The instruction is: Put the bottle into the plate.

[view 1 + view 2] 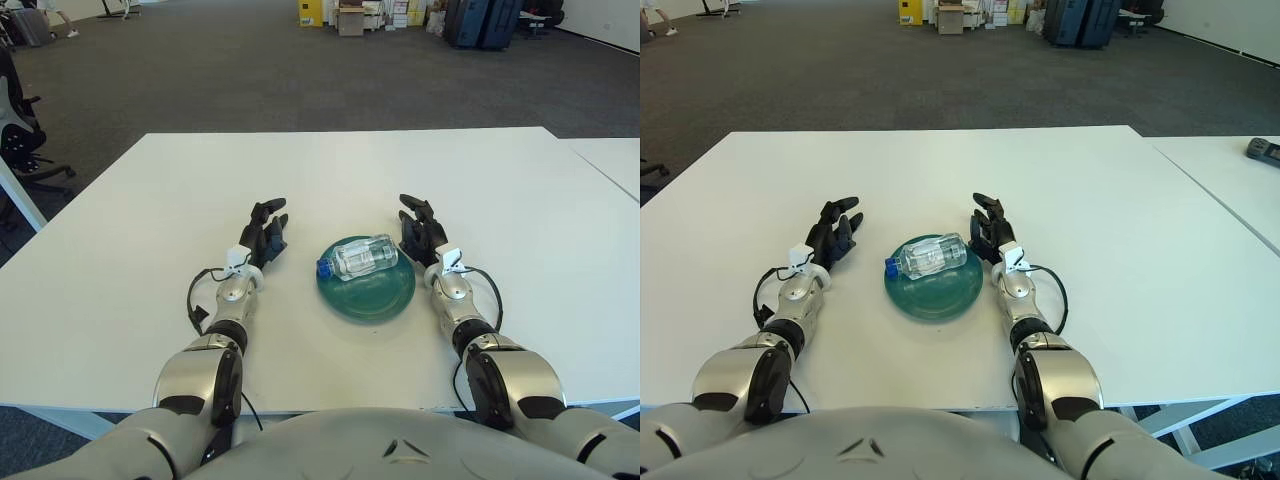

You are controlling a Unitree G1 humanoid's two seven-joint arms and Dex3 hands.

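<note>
**Bottle on its side in the plate, my hands flanking it**

My right hand (420, 232) shows just to the right of the green plate (372, 297), dark fingers loosely spread and pointing away from me, holding nothing. Its fingertips reach past the plate's far rim, close beside it. From this hand leftward, the nearest thing is the bottle (360, 257): clear plastic, lying on its side across the far half of the plate. Its base end points toward my right hand and comes close to the fingers, though a narrow gap seems to separate them. The blue cap (323, 268) points the other way, toward my left, and reaches the plate's left rim.

Beyond the plate, my left hand (264, 232) shows on the white table (130, 250), a little apart from the plate's left edge and farther from the bottle than my right hand is. Its fingers are also relaxed and spread, empty, pointing forward.

Both forearms run back toward me across the table, each with a black cable looping near the wrist. A second white table (1230, 190) stands off to my right, and dark carpet stretches beyond.
</note>
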